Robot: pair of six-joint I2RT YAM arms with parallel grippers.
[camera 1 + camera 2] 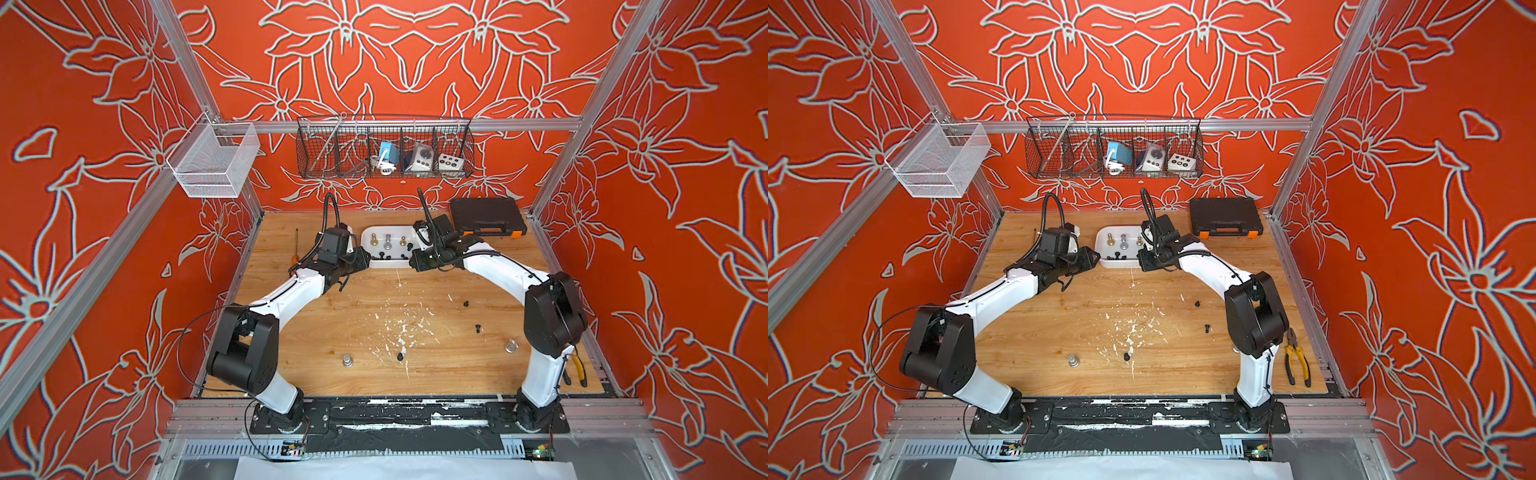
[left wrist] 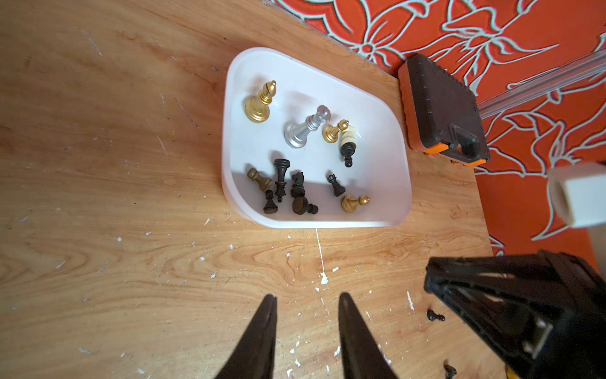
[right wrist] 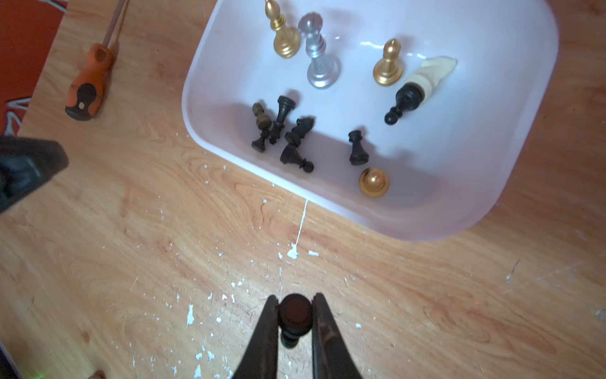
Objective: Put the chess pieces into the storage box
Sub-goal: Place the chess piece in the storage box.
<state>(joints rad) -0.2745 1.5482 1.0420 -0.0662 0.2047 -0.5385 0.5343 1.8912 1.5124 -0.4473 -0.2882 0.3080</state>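
right gripper (image 3: 295,297): pinching a black pawn (image 3: 294,318)
left gripper (image 2: 307,297): spread, empty
step: carry it over the near wall of the storage box (image 3: 436,226), release low

white storage box (image 2: 370,115); gold, silver, black and cream chess pieces (image 2: 303,128); orange walls (image 1: 415,62) with pale flower outlines.

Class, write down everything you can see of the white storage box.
The storage box is a shallow, open white tub, plastic-looking, with rounded corners and a smooth raised rim. It sits flat on the wooden table near the back, beside the black case. Gold, silver, black and cream chess pieces rest inside, some upright, some toppled.
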